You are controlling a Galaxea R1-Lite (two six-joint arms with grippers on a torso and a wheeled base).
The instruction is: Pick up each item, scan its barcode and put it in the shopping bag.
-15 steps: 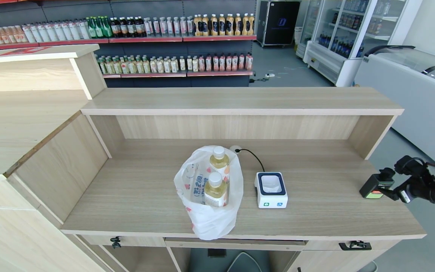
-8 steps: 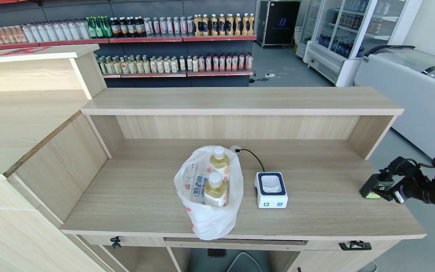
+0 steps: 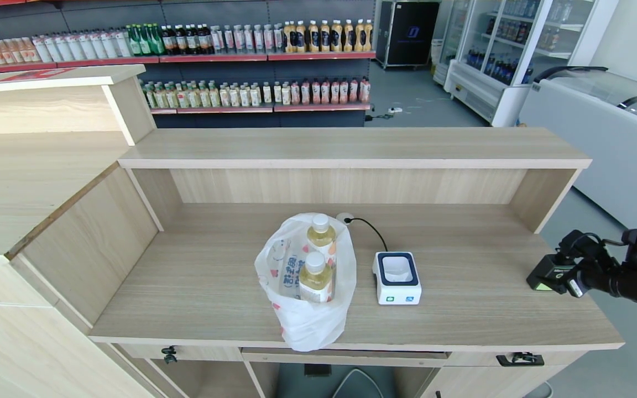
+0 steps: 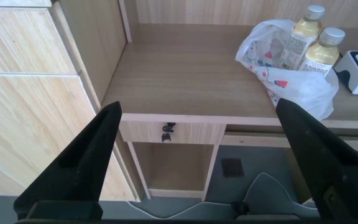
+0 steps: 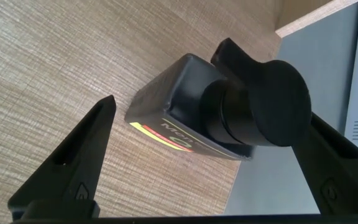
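Note:
A white plastic shopping bag (image 3: 304, 309) stands at the middle of the wooden counter (image 3: 462, 326) with two yellow-drink bottles (image 3: 315, 278) upright inside it. The bag (image 4: 291, 74) and bottles (image 4: 324, 53) also appear in the left wrist view. Just to the right of the bag sits a white barcode scanner (image 3: 397, 278) with a dark window. My right gripper (image 3: 572, 266) is at the counter's right end, open, with a black device (image 5: 194, 121) bearing a yellow-red label (image 3: 546, 275) between its spread fingers, untouched by them. My left gripper (image 4: 199, 107) hangs open off the counter's front left corner, holding nothing.
A black cable (image 3: 371, 229) runs from the scanner to a hole at the back. A raised shelf (image 3: 351, 146) and side walls enclose the counter. Drawers with black locks (image 3: 170, 354) sit under its front edge. Store shelves and freezers stand behind.
My right arm has barely moved, still at the counter's right end. The black device, bag, bottles and scanner stay where they were.

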